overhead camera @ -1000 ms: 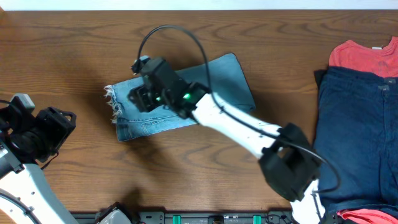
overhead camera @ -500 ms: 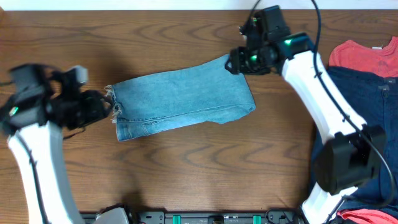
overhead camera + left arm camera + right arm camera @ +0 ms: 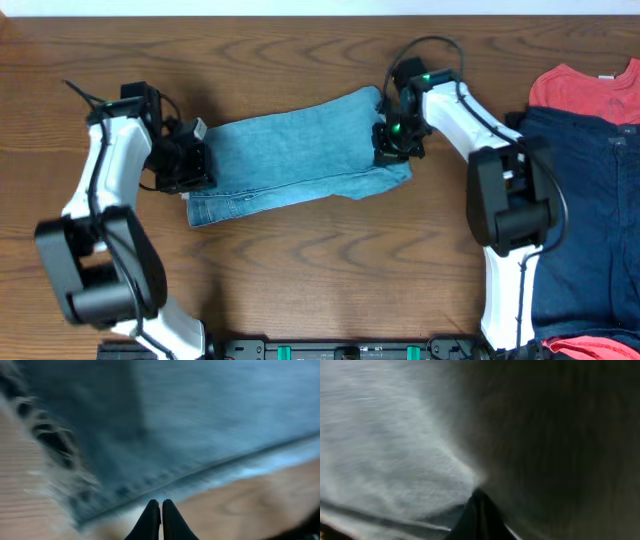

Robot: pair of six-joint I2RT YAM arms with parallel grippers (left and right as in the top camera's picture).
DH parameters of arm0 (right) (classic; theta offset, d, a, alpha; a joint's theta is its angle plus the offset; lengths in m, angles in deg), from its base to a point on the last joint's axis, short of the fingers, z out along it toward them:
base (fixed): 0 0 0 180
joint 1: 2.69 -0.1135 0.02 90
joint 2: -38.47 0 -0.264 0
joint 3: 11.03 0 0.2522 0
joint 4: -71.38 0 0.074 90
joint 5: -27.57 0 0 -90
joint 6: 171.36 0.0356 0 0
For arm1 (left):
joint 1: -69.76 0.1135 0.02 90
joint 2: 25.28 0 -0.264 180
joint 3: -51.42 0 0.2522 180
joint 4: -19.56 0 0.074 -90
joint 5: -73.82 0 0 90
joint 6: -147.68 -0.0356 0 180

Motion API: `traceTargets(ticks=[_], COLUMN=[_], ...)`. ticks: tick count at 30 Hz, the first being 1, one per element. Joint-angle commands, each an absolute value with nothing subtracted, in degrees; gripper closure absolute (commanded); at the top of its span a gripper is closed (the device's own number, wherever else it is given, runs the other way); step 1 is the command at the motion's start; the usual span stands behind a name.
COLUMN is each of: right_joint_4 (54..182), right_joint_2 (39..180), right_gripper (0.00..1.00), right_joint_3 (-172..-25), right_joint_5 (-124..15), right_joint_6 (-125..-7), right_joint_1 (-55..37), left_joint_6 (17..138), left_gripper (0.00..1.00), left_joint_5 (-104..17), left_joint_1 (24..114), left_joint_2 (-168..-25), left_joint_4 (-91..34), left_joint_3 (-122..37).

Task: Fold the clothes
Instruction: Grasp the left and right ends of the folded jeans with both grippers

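Observation:
The clothes, a folded strip of light blue jeans (image 3: 300,150), lie slanted across the middle of the wooden table (image 3: 320,280). My left gripper (image 3: 196,160) sits at their frayed left end. In the left wrist view its tips (image 3: 161,504) are pressed together at the stitched lower edge of the denim (image 3: 175,420), with no cloth seen between them. My right gripper (image 3: 389,140) rests on the right end of the jeans. In the blurred right wrist view it (image 3: 479,494) is shut, low over the denim (image 3: 385,450).
At the right edge of the table lies a dark blue garment (image 3: 585,210) with a red one (image 3: 585,88) behind it. Another red piece (image 3: 590,348) shows at the bottom right corner.
The left arm has come in from the table's left side to the frayed end. The right arm has swung from the left part of the jeans to their right end. Both grippers have closed.

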State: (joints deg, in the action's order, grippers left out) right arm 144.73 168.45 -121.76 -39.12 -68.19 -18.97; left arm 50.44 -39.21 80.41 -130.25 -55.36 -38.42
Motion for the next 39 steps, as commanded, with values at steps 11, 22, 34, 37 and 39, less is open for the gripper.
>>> traceTargets(ticks=[11,22,34,37,39], right_joint_4=[145.8,146.0,138.3,134.9,132.5], right_joint_2=[158.2,153.4,159.2,160.6,161.0], right_gripper=[0.69,0.43,0.9,0.93,0.94], right_joint_3=[-121.3,-121.3,-116.6,-113.8,-111.5], right_joint_5=[-32.0,-32.2,-37.4,-38.8,-38.6], right_joint_6=[-80.4,-80.3,-71.6,-68.1,-66.5], right_joint_1=[-14.0,-12.0,-17.1,-17.3,-17.3], left_joint_6=[56.5,56.4,50.9,50.9,50.9], left_gripper=[0.78,0.19,0.08,0.07,0.08], left_joint_5=[-32.5,-34.3,-43.7,-44.7,-45.9], left_joint_1=[84.9,90.2,89.6,89.5,89.4], left_joint_2=[-133.7,-133.9,-140.9,-143.5,-145.2], left_joint_4=[-52.8,-49.0,-47.2,-47.2,-47.2], left_joint_3=[-39.2,-39.2,-39.1,-39.1,-39.1])
